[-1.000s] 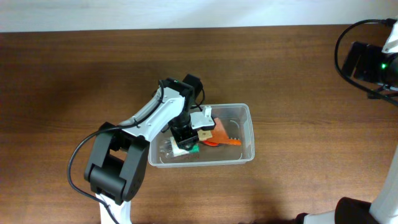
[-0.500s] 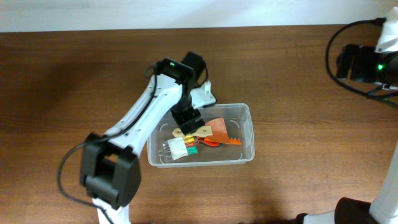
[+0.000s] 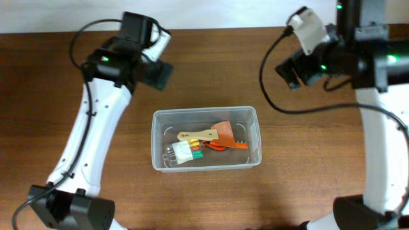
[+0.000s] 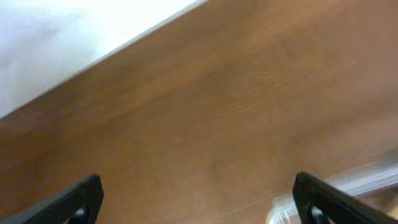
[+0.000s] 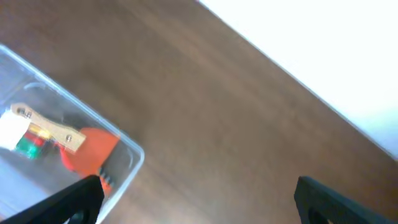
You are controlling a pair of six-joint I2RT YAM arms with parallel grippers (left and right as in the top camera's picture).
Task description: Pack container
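Observation:
The clear plastic container (image 3: 253, 135) sits mid-table. Inside lie a wooden-handled tool (image 3: 199, 135), an orange scraper (image 3: 227, 133) and a small white piece with red and green parts (image 3: 186, 152). My left gripper (image 3: 160, 71) is open and empty, high above the table to the container's upper left. My right gripper (image 3: 289, 71) is open and empty, above the table to the container's upper right. The right wrist view shows the container's corner (image 5: 127, 163) with the wooden tool (image 5: 53, 129) and orange scraper (image 5: 93, 149) at lower left. The left wrist view catches a corner of the container (image 4: 283, 213).
The table's far edge meets a white wall (image 3: 204, 13) at the top of the overhead view. Black cables (image 3: 271, 83) hang from the right arm. The left arm's base (image 3: 70, 211) stands at the front left, the right arm's base (image 3: 364, 214) at the front right.
My left gripper has lifted out of the container and swung up and left, leaving the wooden tool inside. My right arm has swung in from the far right toward the middle.

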